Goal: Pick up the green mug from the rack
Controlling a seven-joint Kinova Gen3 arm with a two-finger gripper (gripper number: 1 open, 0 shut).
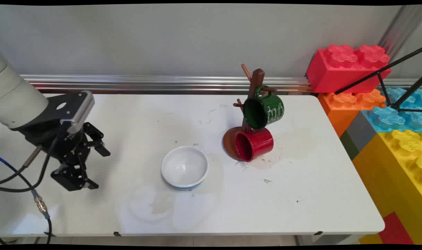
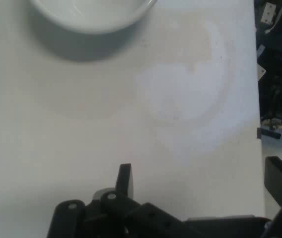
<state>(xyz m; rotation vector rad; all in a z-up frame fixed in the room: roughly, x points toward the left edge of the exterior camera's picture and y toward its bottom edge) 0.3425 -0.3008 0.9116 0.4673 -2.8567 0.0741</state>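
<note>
We see the tool (image 1: 96, 168) spread wide and holding nothing, near the tabletop's (image 1: 301, 194) left edge. The white bowl (image 1: 184, 167), nearest it, sits mid-tabletop; green mug (image 1: 264, 110) and red mug (image 1: 254, 144) hang on the wooden rack (image 1: 255, 81).

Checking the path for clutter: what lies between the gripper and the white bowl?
Nothing: only bare, faintly stained table separates the open gripper from the white bowl, clearest in the main view.
</note>
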